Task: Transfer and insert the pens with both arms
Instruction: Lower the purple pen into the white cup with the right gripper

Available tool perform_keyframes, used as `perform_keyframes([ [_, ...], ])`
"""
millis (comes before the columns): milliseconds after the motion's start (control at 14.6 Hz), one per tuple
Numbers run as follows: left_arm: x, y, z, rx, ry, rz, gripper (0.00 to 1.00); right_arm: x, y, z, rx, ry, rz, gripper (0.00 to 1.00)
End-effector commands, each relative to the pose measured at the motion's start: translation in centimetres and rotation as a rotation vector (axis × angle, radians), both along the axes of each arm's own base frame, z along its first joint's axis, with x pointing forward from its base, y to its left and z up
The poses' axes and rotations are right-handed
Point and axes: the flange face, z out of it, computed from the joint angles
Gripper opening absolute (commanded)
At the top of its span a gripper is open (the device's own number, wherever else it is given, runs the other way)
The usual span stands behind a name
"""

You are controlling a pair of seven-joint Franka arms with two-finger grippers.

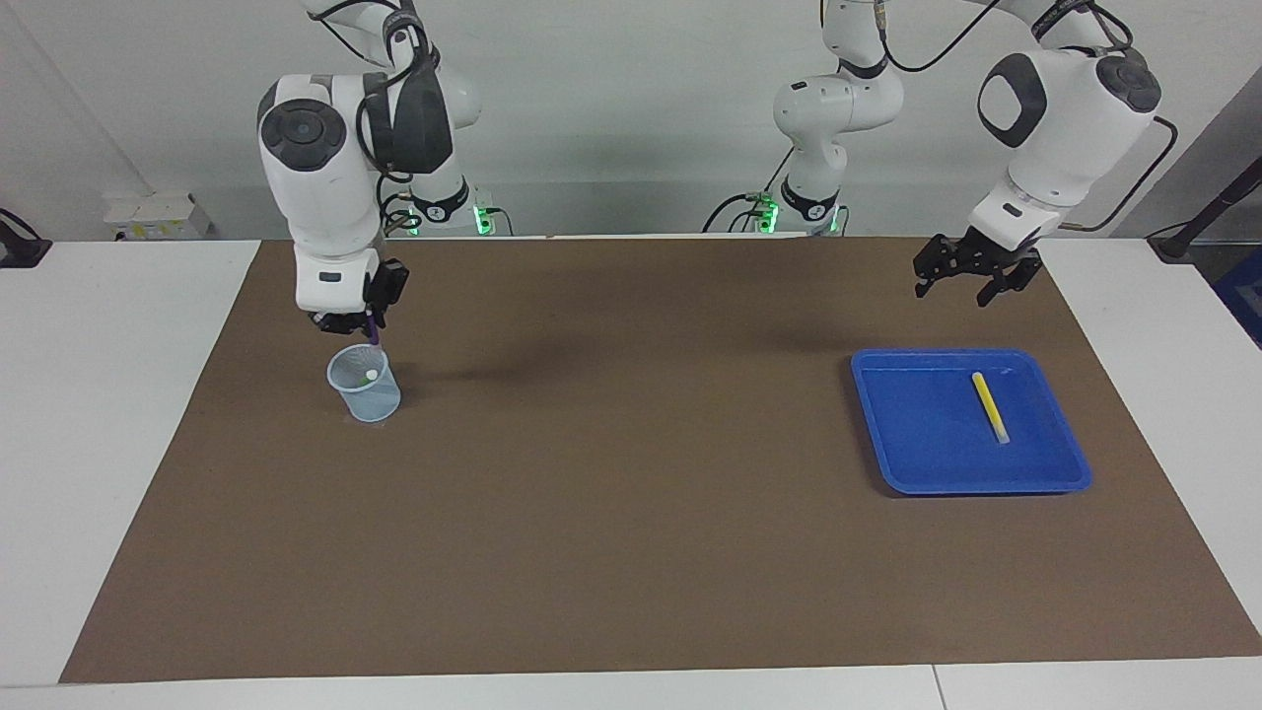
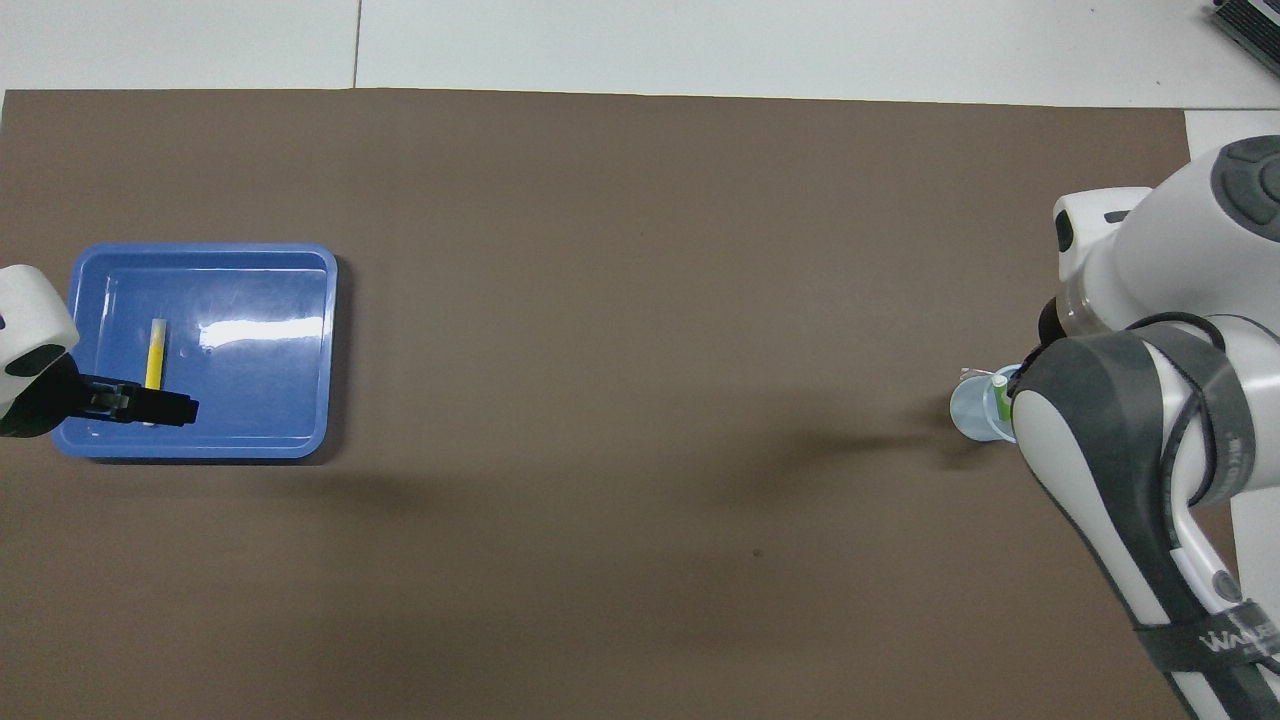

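My right gripper (image 1: 353, 321) is shut on the purple pen (image 1: 376, 336) and holds it nearly upright, tip down, just over the rim of a clear plastic cup (image 1: 364, 387). The green pen stands in the cup, and its pale cap end (image 1: 371, 376) shows; the pen (image 2: 1000, 394) also shows in the overhead view, where the arm covers my right gripper. The yellow pen (image 1: 989, 406) lies in the blue tray (image 1: 917, 424). My left gripper (image 1: 958, 283) is open and empty in the air, over the tray's edge (image 2: 150, 408) nearest the robots.
A brown mat (image 1: 631, 493) covers the table. The cup (image 2: 972, 412) is at the right arm's end and the tray (image 2: 260, 400) at the left arm's end. Two smaller white arm bases with green lights (image 1: 808, 197) stand at the robots' edge.
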Motion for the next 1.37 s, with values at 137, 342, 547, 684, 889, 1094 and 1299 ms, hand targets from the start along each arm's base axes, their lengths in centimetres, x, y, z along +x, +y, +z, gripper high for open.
perform_keyframes([
  [137,1.7,4.1,-3.8,0.027,0.008,-0.056,1.0,-2.8,-1.6,-3.1,0.01,-0.055,0.019,0.0],
  [342,2.6,5.3,-6.0,0.051,0.002,-0.072,1.0,-3.7,-1.8,-4.5,0.01,-0.04,0.005,0.0],
  [547,3.5,7.2,-8.8,0.076,-0.027,-0.063,1.0,-4.8,-3.1,-6.0,0.018,-0.073,-0.002,0.0],
  [684,3.8,7.7,-10.1,0.073,-0.019,-0.057,0.97,-5.0,-3.5,-6.5,0.019,-0.073,-0.008,0.0],
  [889,4.8,7.9,-12.7,0.071,-0.034,-0.064,1.0,-5.2,-4.0,-8.1,0.026,-0.102,-0.008,0.0],
  [1094,6.1,8.3,-15.9,0.07,-0.058,-0.081,1.0,-4.9,-4.4,-8.9,0.032,-0.125,-0.005,0.0],
  [1299,6.5,10.3,-17.6,0.072,-0.076,-0.096,1.0,-4.6,-4.7,-9.6,0.034,-0.137,-0.02,0.0],
])
